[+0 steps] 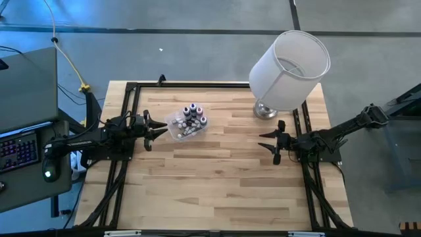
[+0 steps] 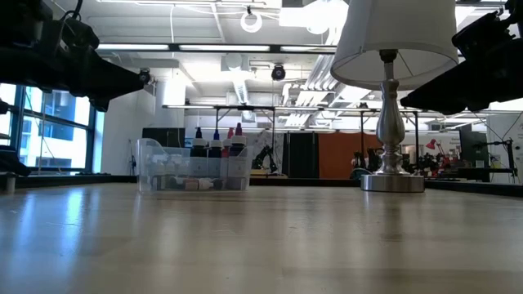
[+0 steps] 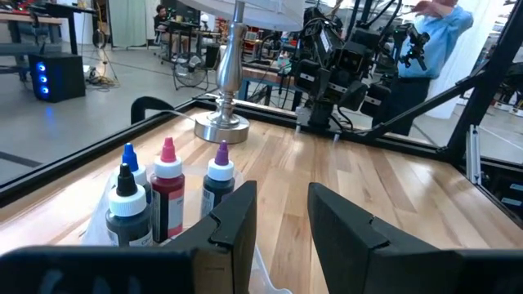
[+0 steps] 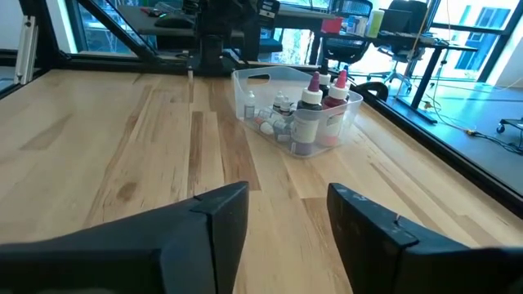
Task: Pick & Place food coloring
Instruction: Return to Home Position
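Note:
Several small food coloring bottles (image 1: 191,116) with blue, pink, purple and dark tops (image 3: 167,192) stand upright in a clear plastic tub (image 1: 179,126). The tub rests on its bottom left of the table's middle (image 2: 192,171). Small whitish round pieces lie in it too (image 4: 274,122). My left gripper (image 1: 160,128) hovers level just left of the tub, open, with nothing between its fingers (image 3: 282,220). My right gripper (image 1: 263,140) hovers open at the table's right side and points toward the tub (image 4: 286,212).
A lamp with a big white shade (image 1: 289,62) stands on its metal base (image 1: 266,111) at the far right, close behind my right gripper. Black frame rails (image 1: 125,105) border the table. A person in a blue shirt (image 3: 441,33) is beyond the right side.

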`<action>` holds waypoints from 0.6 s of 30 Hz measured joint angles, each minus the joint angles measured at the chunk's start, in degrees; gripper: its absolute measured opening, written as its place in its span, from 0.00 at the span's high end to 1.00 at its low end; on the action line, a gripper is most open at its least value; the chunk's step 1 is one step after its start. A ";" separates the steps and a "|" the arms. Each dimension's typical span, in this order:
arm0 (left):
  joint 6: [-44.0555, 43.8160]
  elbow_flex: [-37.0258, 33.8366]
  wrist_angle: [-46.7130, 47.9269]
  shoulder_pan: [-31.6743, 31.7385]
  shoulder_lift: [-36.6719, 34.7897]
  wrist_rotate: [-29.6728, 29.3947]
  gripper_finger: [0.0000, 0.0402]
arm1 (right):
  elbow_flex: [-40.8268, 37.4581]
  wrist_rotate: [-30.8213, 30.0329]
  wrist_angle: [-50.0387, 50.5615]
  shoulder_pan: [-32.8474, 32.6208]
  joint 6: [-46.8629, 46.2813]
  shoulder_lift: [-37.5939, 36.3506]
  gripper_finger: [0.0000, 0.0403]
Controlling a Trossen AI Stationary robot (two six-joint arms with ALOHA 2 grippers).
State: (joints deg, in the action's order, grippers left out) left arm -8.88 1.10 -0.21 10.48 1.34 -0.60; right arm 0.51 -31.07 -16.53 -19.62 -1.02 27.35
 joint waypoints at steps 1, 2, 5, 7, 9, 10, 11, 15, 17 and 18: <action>0.00 0.00 -0.01 0.00 0.00 0.00 0.72 | 0.00 -0.02 0.00 0.00 0.00 0.00 0.60; -0.01 0.00 -0.02 0.00 0.00 0.00 0.72 | 0.00 -0.02 0.00 0.00 0.00 0.00 0.60; 0.00 0.00 -0.02 -0.01 0.00 -0.01 0.72 | 0.00 0.01 0.00 0.00 0.00 0.00 0.60; 0.00 0.00 -0.02 0.00 0.00 -0.02 0.72 | 0.00 -0.01 0.00 0.00 0.00 0.00 0.61; 0.00 0.00 -0.02 0.00 0.01 -0.02 0.72 | 0.00 -0.02 0.00 0.00 0.00 0.00 0.61; 0.00 0.00 -0.02 0.00 0.00 -0.02 0.72 | 0.00 0.00 0.00 0.00 0.00 0.00 0.61; -0.02 0.00 -0.02 0.00 0.01 -0.02 0.72 | 0.00 -0.02 0.00 0.00 -0.02 0.00 0.61; -0.02 0.00 -0.02 0.00 0.00 -0.02 0.72 | 0.00 -0.02 0.00 0.00 -0.02 0.00 0.60; -0.04 0.00 -0.02 0.00 0.00 -0.02 0.72 | 0.00 -0.01 0.00 0.00 -0.02 0.00 0.60; -0.02 0.00 -0.02 0.00 0.02 -0.02 0.72 | 0.00 -0.02 0.00 0.00 -0.02 0.00 0.60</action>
State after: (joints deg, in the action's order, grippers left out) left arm -8.91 1.10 -0.23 10.48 1.36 -0.62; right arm 0.51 -31.09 -16.53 -19.62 -1.04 27.35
